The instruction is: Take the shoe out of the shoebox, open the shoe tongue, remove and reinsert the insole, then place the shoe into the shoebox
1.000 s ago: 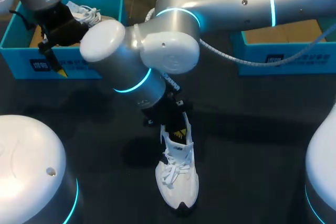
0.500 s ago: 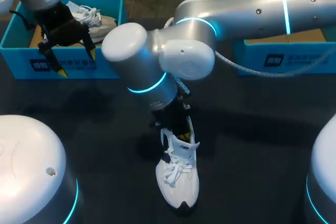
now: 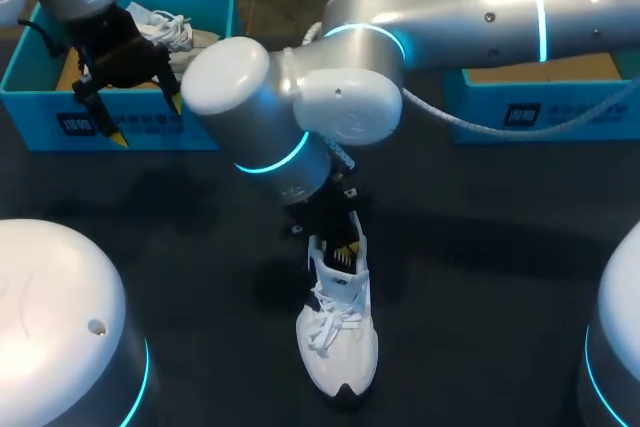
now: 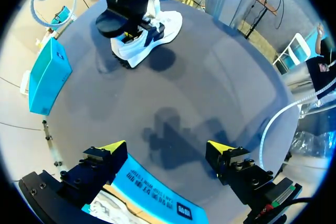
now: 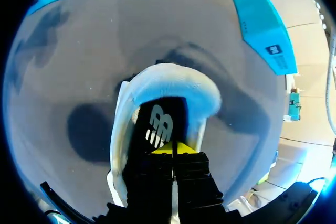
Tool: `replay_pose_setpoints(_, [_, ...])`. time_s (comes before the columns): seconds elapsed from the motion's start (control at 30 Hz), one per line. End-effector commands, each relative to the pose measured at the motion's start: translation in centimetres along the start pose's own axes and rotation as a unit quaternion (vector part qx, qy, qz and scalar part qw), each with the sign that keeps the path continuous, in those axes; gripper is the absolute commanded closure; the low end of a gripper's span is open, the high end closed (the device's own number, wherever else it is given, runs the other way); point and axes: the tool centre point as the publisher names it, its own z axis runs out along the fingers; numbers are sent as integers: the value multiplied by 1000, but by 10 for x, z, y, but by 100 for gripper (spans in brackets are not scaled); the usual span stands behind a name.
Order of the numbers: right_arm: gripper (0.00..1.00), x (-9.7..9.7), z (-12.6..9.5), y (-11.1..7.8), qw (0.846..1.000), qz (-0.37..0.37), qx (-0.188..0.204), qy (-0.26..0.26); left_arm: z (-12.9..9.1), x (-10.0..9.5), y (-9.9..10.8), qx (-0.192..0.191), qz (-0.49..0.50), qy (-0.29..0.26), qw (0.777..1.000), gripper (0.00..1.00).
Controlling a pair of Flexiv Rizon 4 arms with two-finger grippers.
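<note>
A white shoe (image 3: 338, 342) stands upright on the dark table, toe toward the front edge. My right gripper (image 3: 343, 250) reaches down into its opening at the heel end. In the right wrist view the right gripper (image 5: 172, 147) is shut, its yellow tips together on the black insole (image 5: 159, 124) inside the white collar (image 5: 176, 83); I cannot tell whether they pinch anything. My left gripper (image 3: 148, 119) hangs open over the front wall of the left blue shoebox (image 3: 60, 125). In the left wrist view the left gripper (image 4: 167, 148) holds nothing, with the shoe (image 4: 149, 32) far ahead of it.
The left shoebox holds a second white shoe (image 3: 178, 32). Another blue shoebox (image 3: 540, 107) stands at the back right, also seen as the blue box (image 4: 49, 74) and the blue box (image 5: 265, 24). My right arm's elbow (image 3: 290, 97) hangs over the table's middle.
My right arm's elbow swung to the right and then back left, while its gripper stayed in the shoe's opening. The shoe barely shifted. The left gripper kept still.
</note>
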Motion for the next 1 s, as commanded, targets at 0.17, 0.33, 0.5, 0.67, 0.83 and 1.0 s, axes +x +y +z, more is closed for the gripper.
replay_pose_setpoints(0.17, [100,-3,4,2,1000,-3,-2,-15,0,0,0,-1,0,1,1000,0])
replay_pose_setpoints(0.33, [100,-6,9,-1,999,13,15,-30,0,0,0,-1,0,1,1000,0])
replay_pose_setpoints(0.5, [100,-8,13,-4,999,23,29,-38,0,0,0,-1,0,1,1000,0])
replay_pose_setpoints(0.67, [100,-5,34,6,999,12,48,0,0,0,0,-1,0,1,1000,0])
replay_pose_setpoints(0.83, [100,7,49,15,998,-10,52,36,0,0,0,-1,0,1,1000,0])
replay_pose_setpoints(1.0, [100,13,45,14,997,-17,46,51,0,0,0,-1,0,1,1000,0])
